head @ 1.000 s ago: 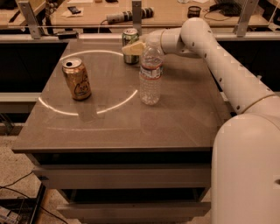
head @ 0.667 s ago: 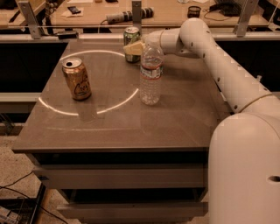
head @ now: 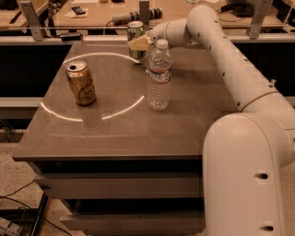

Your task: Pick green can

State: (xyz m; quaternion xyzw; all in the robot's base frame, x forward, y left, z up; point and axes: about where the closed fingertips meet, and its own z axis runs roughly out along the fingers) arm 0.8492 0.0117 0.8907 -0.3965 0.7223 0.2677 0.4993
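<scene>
The green can, with a silver top, is at the far edge of the table, behind the clear water bottle. My gripper reaches in from the right and is shut on the can's lower part, with a pale finger across its front. The can looks raised a little off the table. The orange-gold can stands upright at the left, apart from the gripper.
The grey table has a white circle marked on it. My arm crosses above the table's right side. A workbench with tools runs behind the far edge. Cables lie on the floor at the lower left.
The gripper and the green can have both moved upward together at the far edge. The bottle and the orange-gold can have not moved.
</scene>
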